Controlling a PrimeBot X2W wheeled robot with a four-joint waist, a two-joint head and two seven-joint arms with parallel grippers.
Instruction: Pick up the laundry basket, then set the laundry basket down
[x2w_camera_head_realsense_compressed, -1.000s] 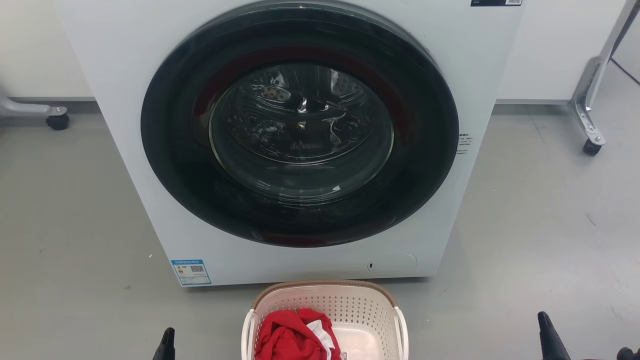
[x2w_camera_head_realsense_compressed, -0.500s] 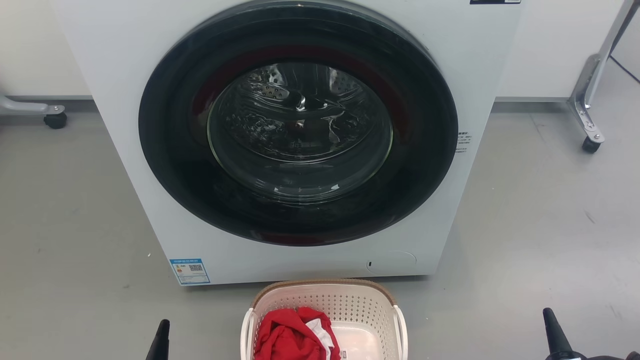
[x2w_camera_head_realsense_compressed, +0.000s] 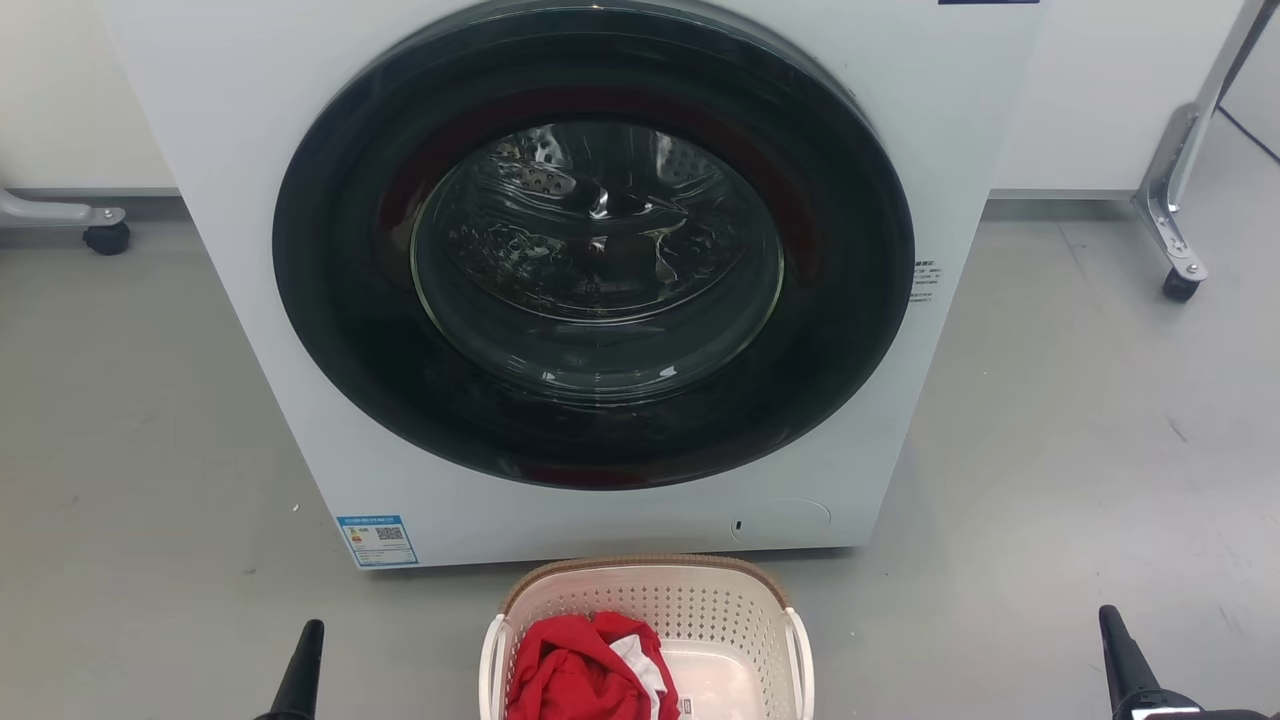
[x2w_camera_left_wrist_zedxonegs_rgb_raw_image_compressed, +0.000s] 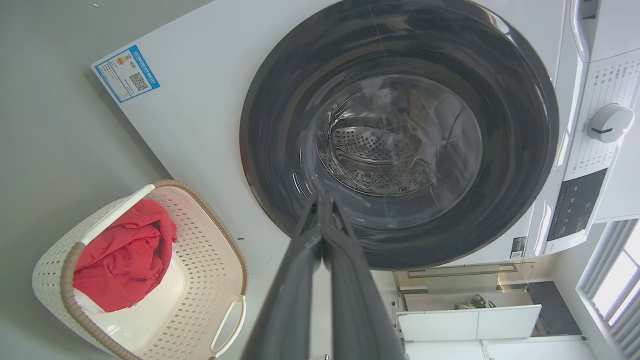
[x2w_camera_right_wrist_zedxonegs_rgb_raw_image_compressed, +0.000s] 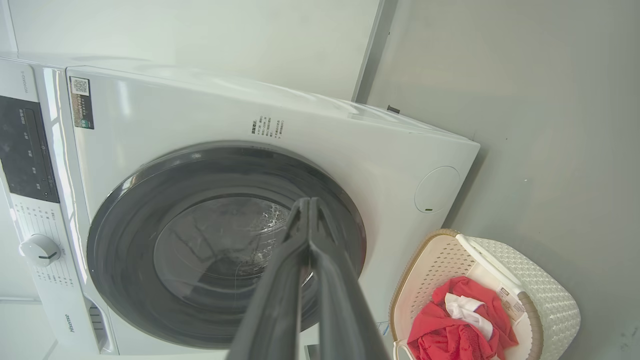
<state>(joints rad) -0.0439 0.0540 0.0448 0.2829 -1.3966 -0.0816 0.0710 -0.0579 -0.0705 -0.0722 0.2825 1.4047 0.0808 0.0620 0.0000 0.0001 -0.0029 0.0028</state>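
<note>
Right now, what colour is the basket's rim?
Brown, woven-look: the laundry basket rim, clearest in left wrist view.

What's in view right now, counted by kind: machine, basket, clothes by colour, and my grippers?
Washing machine: 1
Laundry basket: 1
Red clothing, bundled in the basket: 1
White cloth, tucked into the red: 1
Grippers: 2, left gripper and right gripper, both shut
Total: 6
</note>
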